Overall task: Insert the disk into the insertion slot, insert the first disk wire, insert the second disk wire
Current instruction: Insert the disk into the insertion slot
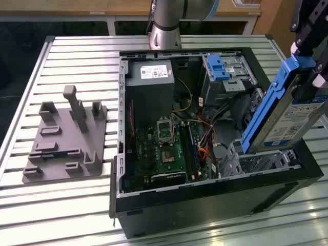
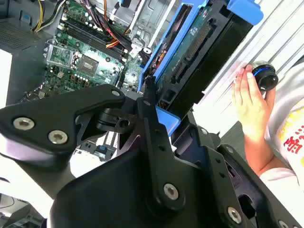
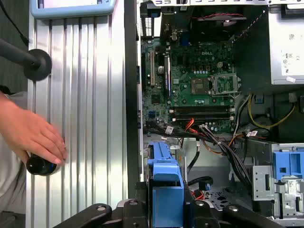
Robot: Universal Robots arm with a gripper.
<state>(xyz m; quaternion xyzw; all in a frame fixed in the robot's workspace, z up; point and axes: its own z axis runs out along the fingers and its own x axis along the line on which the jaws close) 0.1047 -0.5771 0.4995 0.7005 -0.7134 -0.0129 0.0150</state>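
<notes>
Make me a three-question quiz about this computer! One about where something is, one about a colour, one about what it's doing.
1. Where is the disk? A. on a shelf B. in the claw C. in a drawer
2. What colour is its frame? A. red B. green C. blue
3. Is the disk in the insertion slot? A. yes, fully B. no, tilted above it C. yes, with wires plugged
Answers: B, the claw grips it; C, bright blue edges; B, it slants over the slot.
</notes>
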